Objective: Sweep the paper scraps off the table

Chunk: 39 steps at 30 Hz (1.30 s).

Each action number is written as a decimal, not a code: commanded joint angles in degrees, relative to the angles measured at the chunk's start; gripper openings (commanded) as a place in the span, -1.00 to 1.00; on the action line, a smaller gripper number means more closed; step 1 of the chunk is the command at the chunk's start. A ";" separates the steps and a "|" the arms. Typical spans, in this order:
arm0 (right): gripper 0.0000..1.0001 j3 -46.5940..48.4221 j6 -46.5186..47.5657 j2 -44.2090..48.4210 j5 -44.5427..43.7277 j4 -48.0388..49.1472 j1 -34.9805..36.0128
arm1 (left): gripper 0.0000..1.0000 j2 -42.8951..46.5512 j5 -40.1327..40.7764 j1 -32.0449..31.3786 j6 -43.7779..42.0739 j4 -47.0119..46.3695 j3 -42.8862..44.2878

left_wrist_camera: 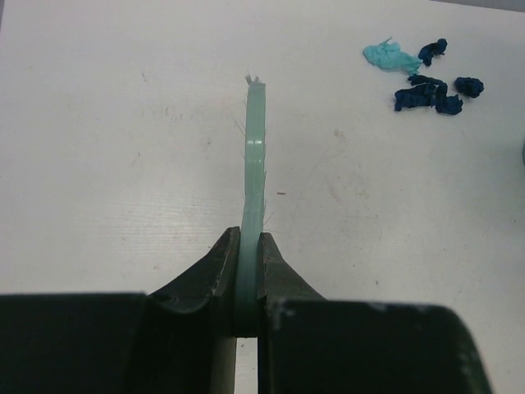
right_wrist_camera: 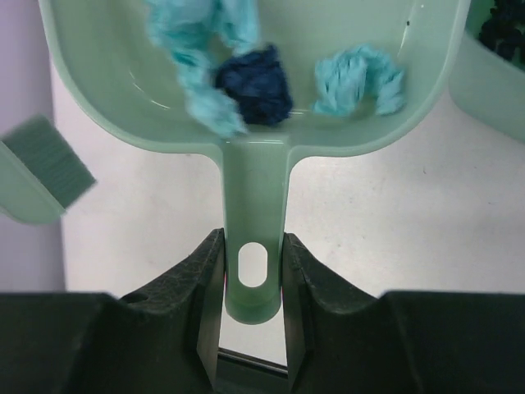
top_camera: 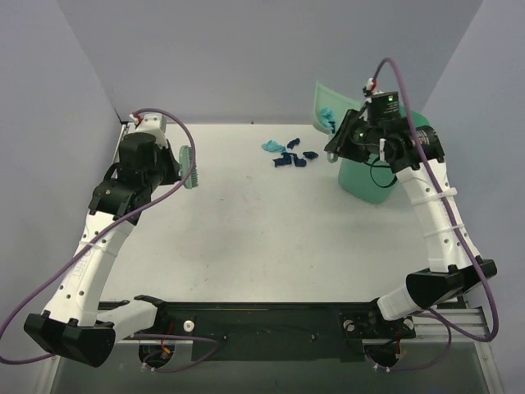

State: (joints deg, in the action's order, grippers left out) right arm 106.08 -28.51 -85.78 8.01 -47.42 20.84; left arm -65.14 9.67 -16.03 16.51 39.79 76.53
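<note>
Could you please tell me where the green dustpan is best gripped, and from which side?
By its narrow flat handle, approached from its free end, one finger on each thin edge, as the right hand grips it. The dustpan bowl is wide and holds paper scraps, so its rim offers no good pinch.

No lettering, label or number seems legible in any view

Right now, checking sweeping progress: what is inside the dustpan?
The dustpan holds paper scraps: light teal pieces and one navy one. Its far end is cut off from view.
</note>
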 commanded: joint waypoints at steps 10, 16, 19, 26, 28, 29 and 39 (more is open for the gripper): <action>-1.00 -17.28 -41.58 5.97 24.85 34.53 -20.57 | -1.00 -0.16 -2.46 0.04 1.86 -6.48 -0.77; -1.00 -24.95 -53.11 8.17 24.86 46.79 -23.65 | -1.00 -0.33 -2.73 -0.05 2.03 -6.65 -0.77; -1.00 -30.65 -59.19 9.92 23.81 55.99 -24.18 | -1.00 -0.33 -2.47 -0.05 2.03 -7.01 -1.12; -1.00 -39.01 -71.24 12.30 20.56 67.36 -24.88 | -1.00 -0.77 -2.99 -0.05 2.65 -7.88 -1.21; -1.00 -39.81 -72.21 12.83 19.94 68.42 -24.97 | -1.00 -1.04 -3.43 -0.23 3.09 -8.41 -1.03; -1.00 -40.60 -72.65 13.44 19.42 68.77 -24.88 | -1.00 -1.39 -3.34 -0.40 3.43 -8.59 -0.69; -1.00 -44.47 -77.30 16.25 17.22 71.85 -24.80 | -1.00 -5.08 -3.00 -3.91 6.60 -10.61 3.53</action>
State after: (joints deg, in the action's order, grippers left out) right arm 62.19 -103.07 -72.84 26.72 18.41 -3.77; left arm -68.95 6.90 -18.15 20.84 34.79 75.31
